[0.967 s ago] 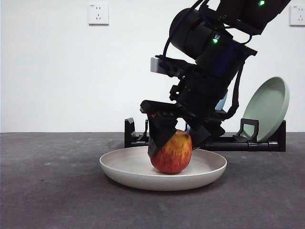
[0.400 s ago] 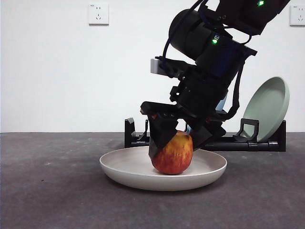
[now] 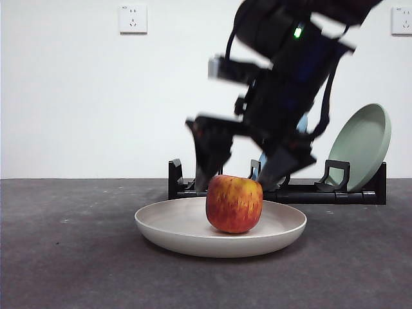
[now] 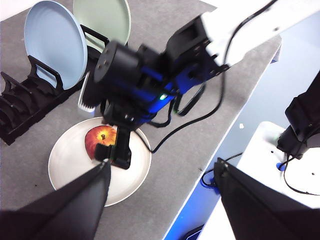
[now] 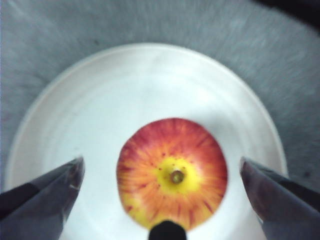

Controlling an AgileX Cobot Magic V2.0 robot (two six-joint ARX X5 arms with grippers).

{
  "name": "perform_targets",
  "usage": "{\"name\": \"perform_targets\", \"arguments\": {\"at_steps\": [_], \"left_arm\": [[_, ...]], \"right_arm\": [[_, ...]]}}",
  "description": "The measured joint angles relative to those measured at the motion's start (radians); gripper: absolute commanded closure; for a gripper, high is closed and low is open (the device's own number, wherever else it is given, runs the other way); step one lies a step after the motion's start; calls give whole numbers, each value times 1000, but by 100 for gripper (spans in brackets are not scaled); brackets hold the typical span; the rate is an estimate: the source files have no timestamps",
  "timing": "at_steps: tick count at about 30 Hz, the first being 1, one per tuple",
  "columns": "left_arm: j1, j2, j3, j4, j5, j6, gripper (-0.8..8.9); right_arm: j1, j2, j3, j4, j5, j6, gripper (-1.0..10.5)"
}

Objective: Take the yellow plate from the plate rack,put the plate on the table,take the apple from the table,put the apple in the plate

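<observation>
The apple (image 3: 234,203) sits upright in the middle of the yellow plate (image 3: 174,232), which lies flat on the table (image 3: 64,257) in front of the plate rack (image 3: 341,194). My right gripper (image 3: 235,172) hovers just above the apple, open, its jaws spread wide to either side and clear of the fruit. The right wrist view looks straight down on the apple (image 5: 172,172) and the plate (image 5: 125,100). My left gripper (image 4: 162,167) is open high above the table, holding nothing, overlooking the plate (image 4: 65,165), apple (image 4: 100,141) and rack (image 4: 20,107).
A sage-green plate (image 3: 360,145) leans in the rack at the right, and a blue plate (image 4: 52,37) stands in a slot beside it. The table's edge (image 4: 220,125) runs close to the yellow plate on one side.
The right gripper let go of the apple and rose; its jaws, closed on the fruit before, now stand apart above it. The apple stays in the plate.
</observation>
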Motion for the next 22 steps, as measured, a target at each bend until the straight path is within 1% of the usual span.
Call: {"name": "perform_targets", "arguments": {"at_steps": [3,7,12,16,22], "left_arm": [[0,0,0,0,0,0,468],[0,0,0,-18,0,0,468],[0,0,0,-37,0,0,468],[0,0,0,-61,0,0,468],[0,0,0,-127,0,0,468]], "right_arm": [[0,-87,0,-70,0,0,285],[0,-225,0,-230,-2,0,287],[0,-421,0,-460,-79,0,289],[0,-571,0,-637,-114,0,289],[0,-740,0,-850,-180,2,290]]}}
